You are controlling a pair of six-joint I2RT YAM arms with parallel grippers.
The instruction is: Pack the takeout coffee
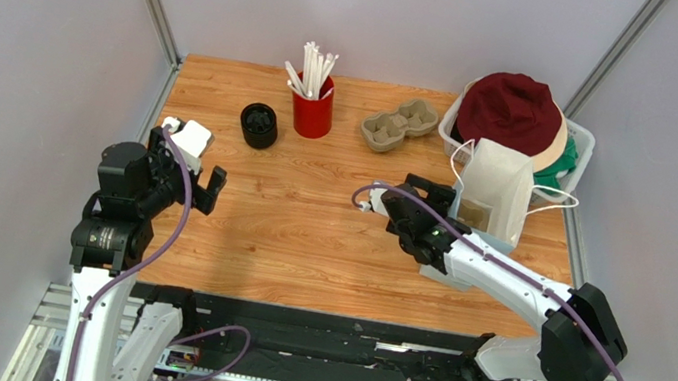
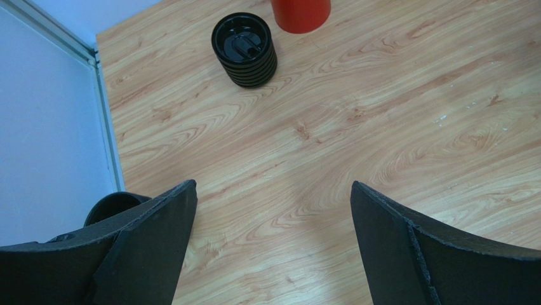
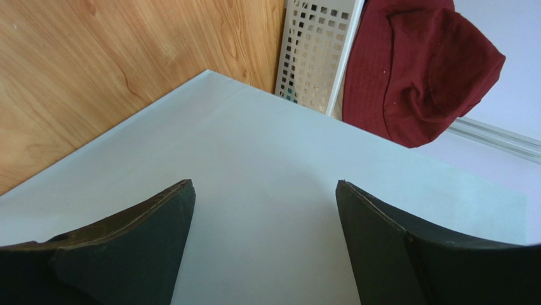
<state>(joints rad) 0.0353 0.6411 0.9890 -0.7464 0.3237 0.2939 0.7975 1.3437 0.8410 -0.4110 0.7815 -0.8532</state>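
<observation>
Bag [image 1: 501, 184] beside basket [image 1: 581, 136], right gripper [image 3: 263, 190] agape nearby, left gripper [image 2: 273, 190] agape.

Left arm [image 1: 123, 173] and right arm [image 1: 503, 271]: white links, black joints; purple cables [image 1: 183, 203] alongside; black wedge-shaped fingers [image 2: 146, 241].

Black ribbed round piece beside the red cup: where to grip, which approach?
Take the black ribbed piece across its side wall, from straight above: it stands upright and round. Probably close near-to-far, since the red cup stands close on its right. The open left gripper is nearer.
</observation>
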